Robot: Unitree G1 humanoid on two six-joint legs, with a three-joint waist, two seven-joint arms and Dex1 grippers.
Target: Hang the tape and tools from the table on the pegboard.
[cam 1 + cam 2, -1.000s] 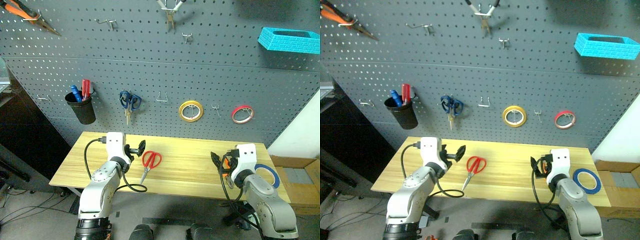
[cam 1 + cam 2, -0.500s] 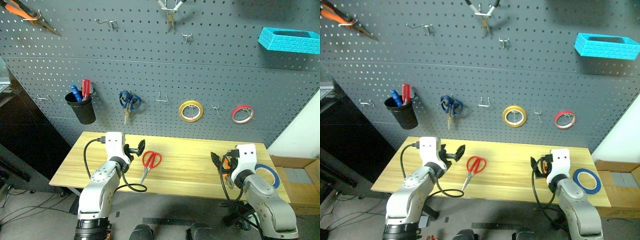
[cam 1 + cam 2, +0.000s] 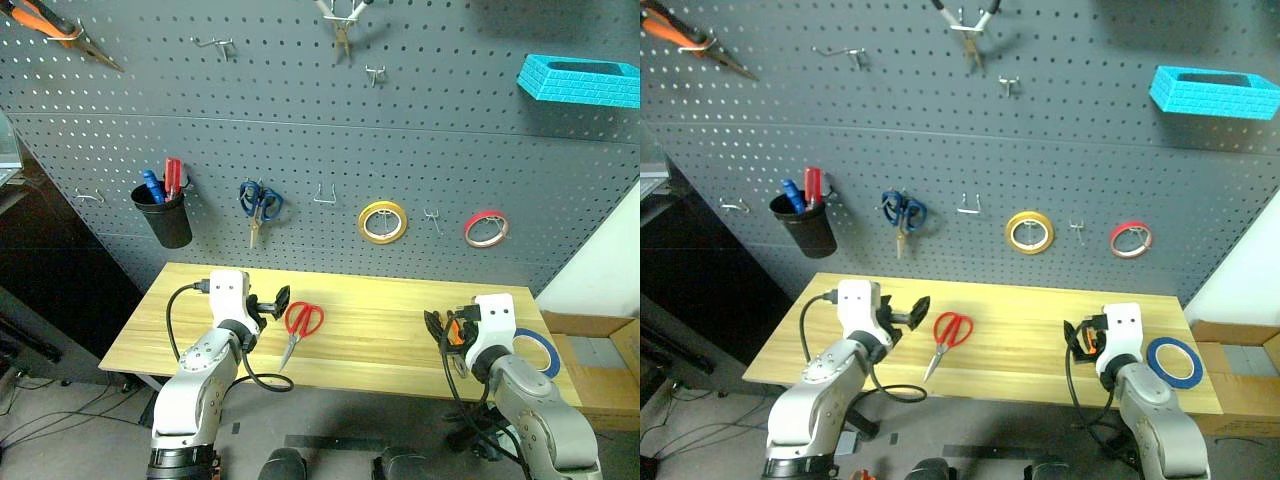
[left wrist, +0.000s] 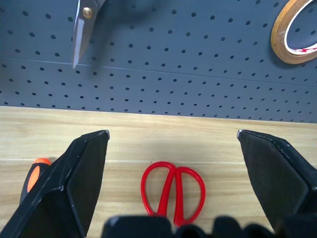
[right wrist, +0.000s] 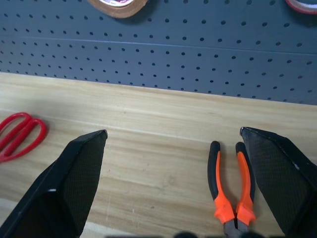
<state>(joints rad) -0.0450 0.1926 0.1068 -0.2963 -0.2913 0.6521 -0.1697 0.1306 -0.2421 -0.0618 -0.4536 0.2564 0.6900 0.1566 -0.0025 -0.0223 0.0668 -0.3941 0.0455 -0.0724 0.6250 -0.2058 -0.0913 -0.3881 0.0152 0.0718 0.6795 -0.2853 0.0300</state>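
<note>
The left tool (image 4: 173, 148) hovers with its fingers spread wide and empty, the red-handled scissors (image 4: 173, 194) lying flat on the surface (image 3: 380, 335) between them; a screwdriver (image 4: 35, 177) lies just beside the left finger. To do this well, I judge it should sink squarely over the red loops and close on both handles so the loops remain free for a hook. The right tool (image 5: 173, 144) is likewise spread and empty, the pliers (image 5: 231, 191) lying just inside its right finger. The blue tape (image 3: 1173, 361) rests near the surface's right end. Behind stands the pegboard (image 3: 300, 150), carrying a black cup (image 3: 165, 215), blue-handled scissors (image 3: 258, 205), a bare hook (image 3: 323, 195), a yellow roll (image 3: 383, 221), a red-pink roll (image 3: 485, 229) and a turquoise basket (image 3: 580, 80).
</note>
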